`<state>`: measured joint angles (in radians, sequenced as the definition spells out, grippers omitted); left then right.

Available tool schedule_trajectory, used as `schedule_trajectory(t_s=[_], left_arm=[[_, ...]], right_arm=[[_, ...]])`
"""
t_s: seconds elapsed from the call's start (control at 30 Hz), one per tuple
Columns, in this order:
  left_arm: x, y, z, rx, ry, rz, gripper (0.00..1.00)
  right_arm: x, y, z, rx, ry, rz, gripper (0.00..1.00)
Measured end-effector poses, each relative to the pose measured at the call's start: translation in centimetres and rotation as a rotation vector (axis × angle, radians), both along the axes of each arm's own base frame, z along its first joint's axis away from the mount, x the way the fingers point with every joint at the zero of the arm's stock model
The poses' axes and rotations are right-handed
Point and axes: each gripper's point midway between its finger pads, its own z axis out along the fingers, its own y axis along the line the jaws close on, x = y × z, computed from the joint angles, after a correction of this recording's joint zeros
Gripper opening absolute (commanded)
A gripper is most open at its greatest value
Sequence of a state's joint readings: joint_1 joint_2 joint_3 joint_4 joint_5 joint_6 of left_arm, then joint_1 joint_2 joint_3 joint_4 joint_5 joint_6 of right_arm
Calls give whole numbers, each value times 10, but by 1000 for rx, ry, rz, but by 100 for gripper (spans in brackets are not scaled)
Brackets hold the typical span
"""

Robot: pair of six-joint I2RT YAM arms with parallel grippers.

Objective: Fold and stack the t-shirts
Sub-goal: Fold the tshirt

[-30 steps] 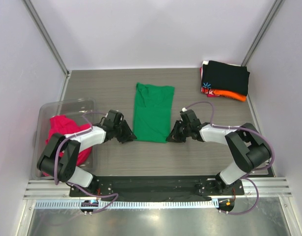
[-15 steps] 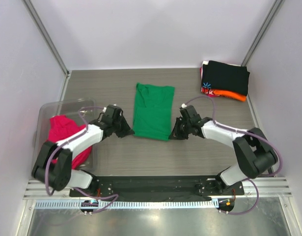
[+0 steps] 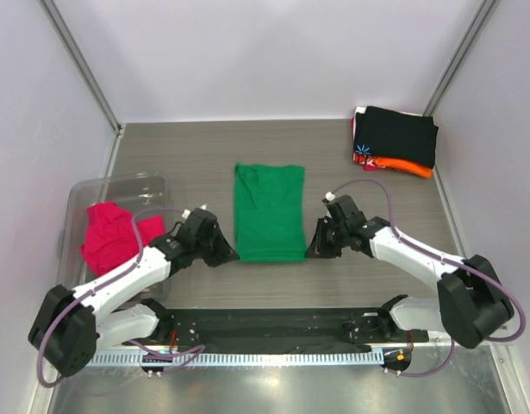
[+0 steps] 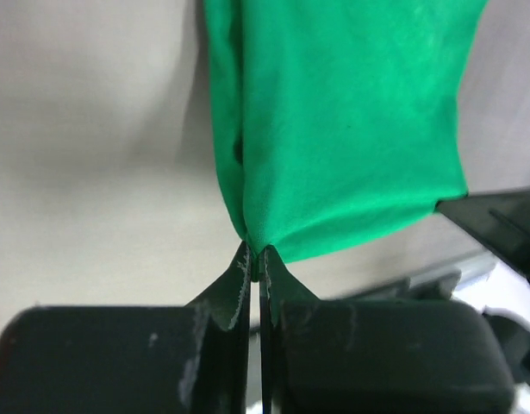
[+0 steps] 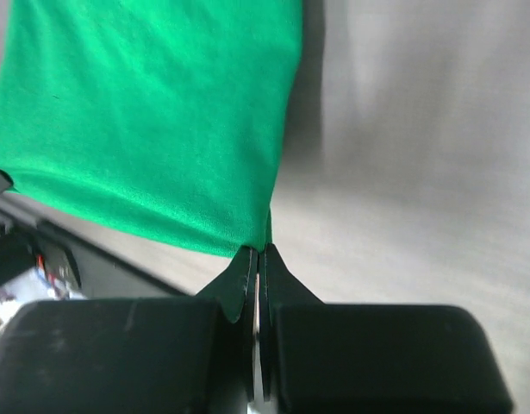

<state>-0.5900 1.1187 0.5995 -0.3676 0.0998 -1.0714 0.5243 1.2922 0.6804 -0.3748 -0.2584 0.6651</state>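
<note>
The green t-shirt [image 3: 268, 212] lies as a long folded strip in the middle of the table. My left gripper [image 3: 230, 254] is shut on its near left corner [image 4: 258, 237]. My right gripper [image 3: 311, 251] is shut on its near right corner [image 5: 263, 233]. The near hem stretches between the two grippers. The magenta-pink t-shirt [image 3: 108, 236] lies crumpled in the clear bin [image 3: 99, 186] at the left. A stack of folded shirts stands at the far right: black [image 3: 396, 134] on top, orange [image 3: 411, 167] and red-patterned [image 3: 364, 155] edges under it.
The bin stands close to the left arm. Side walls and metal posts bound the table on left and right. A black base rail [image 3: 273, 323] runs along the near edge.
Both grippers have drawn the green shirt's near hem toward the arm bases. The shirt slid nearer and its near edge spread wider and straighter.
</note>
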Motion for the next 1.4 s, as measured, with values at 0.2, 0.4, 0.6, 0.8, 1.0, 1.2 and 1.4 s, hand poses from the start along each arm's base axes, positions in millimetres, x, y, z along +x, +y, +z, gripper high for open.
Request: schedule_trajectory(t_s=[0.2, 0.4, 0.6, 0.8, 1.0, 1.2, 1.4], left_arm=[[-40, -8, 23, -47, -14, -23, 0], [-40, 1, 55, -14, -56, 16, 0], [-11, 4, 105, 71, -158, 44, 0], [29, 7, 133, 151, -216, 63, 0], [73, 15, 137, 196, -195, 83, 0], [116, 8, 139, 195, -171, 60, 1], [157, -4, 125, 197, -131, 34, 1]], right_arm=[[-36, 2, 15, 60, 22, 36, 1], [-40, 6, 46, 79, 8, 52, 1], [-3, 19, 100, 65, -91, 53, 1], [40, 25, 122, 15, -138, 49, 1], [74, 24, 114, -36, -112, 47, 1], [99, 17, 109, -53, -98, 29, 1], [122, 7, 99, -64, -70, 9, 1]])
